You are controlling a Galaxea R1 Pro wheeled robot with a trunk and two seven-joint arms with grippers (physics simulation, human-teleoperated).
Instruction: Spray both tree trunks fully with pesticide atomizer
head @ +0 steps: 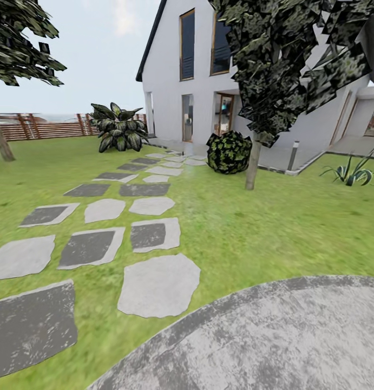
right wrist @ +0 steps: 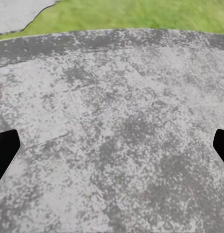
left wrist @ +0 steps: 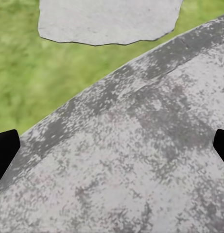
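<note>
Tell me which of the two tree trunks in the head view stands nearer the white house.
The thin trunk right of the stepping-stone path, beside the round bush. It rises just off the white house; the other trunk leans at the far left by the wooden fence.

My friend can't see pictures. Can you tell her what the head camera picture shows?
A stepping-stone path runs across a green lawn to a white house. A thin-trunked tree stands right of the path beside a round bush, with a wooden fence far left and a grey stone patch nearest the camera.

Trees: two, one point(head: 253, 162) by the house point(head: 197, 81), one point(head: 1, 142) by the fence point(head: 46, 127). Round bush point(head: 229, 152): one.
</note>
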